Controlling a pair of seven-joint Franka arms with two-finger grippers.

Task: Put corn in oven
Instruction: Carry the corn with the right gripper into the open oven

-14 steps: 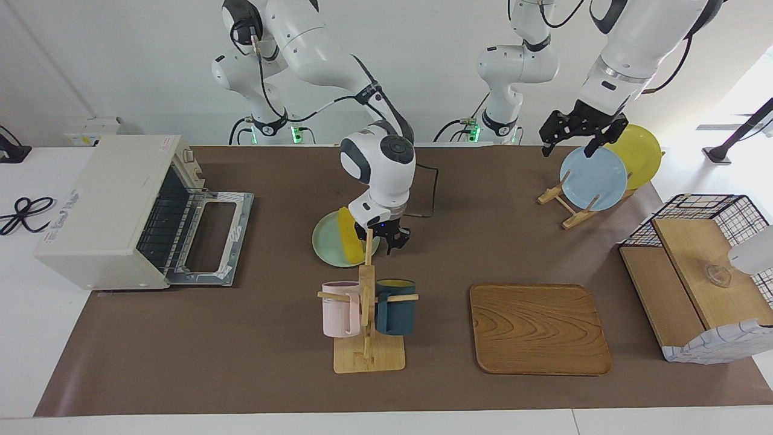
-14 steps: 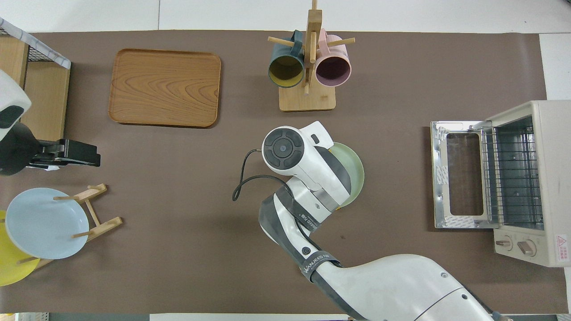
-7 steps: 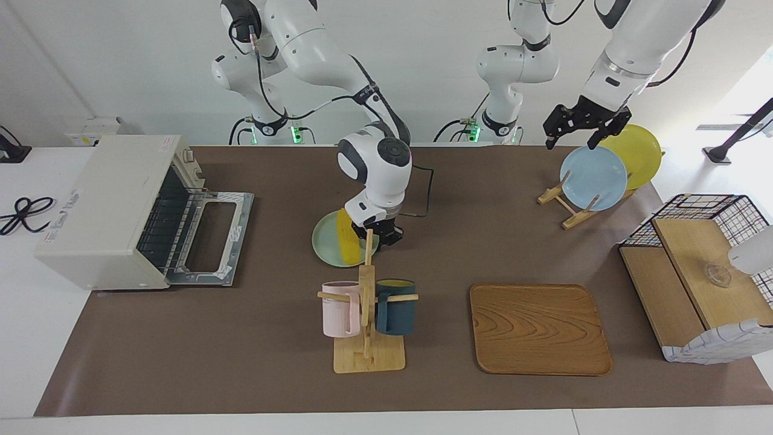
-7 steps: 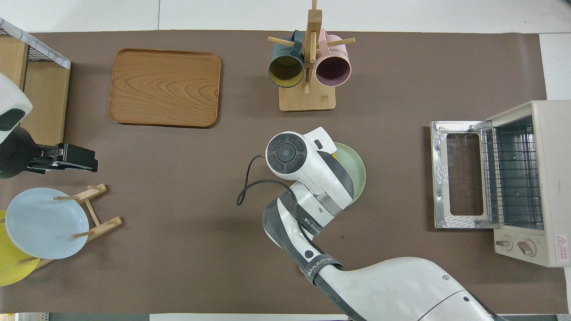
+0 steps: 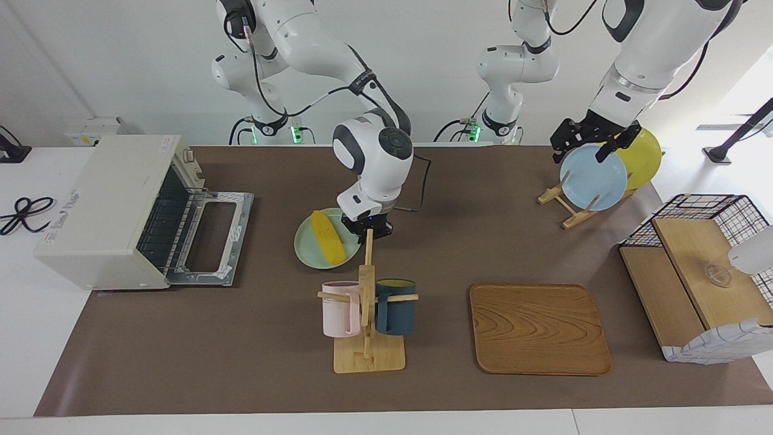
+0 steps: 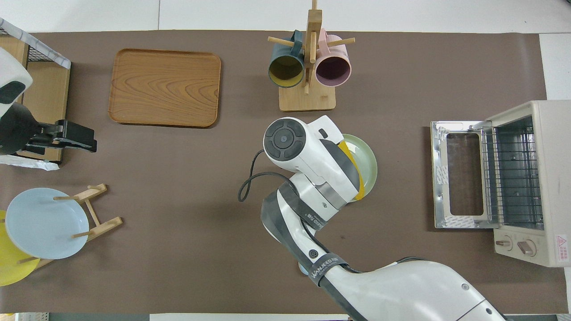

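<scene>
Shifted toward oven (image 5: pixel 115 208), green plate (image 5: pixel 314 251) holds corn (image 5: pixel 327 238); right pincer (image 5: pixel 366 228) together, left pincer (image 5: pixel 589 144) apart

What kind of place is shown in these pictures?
Probably a robot lab set up as a mock kitchen: a toaster oven, a mug rack and a plate stand sit on one brown-covered table between two mounted arms.

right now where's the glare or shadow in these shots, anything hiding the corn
Facing view: bright daylight washes out the corner past the wire basket; the corn lies fully visible on the green plate. Overhead view: lighting is even, the oven interior reads clearly, but the right arm's wrist covers most of the corn, leaving only a yellow sliver.
</scene>
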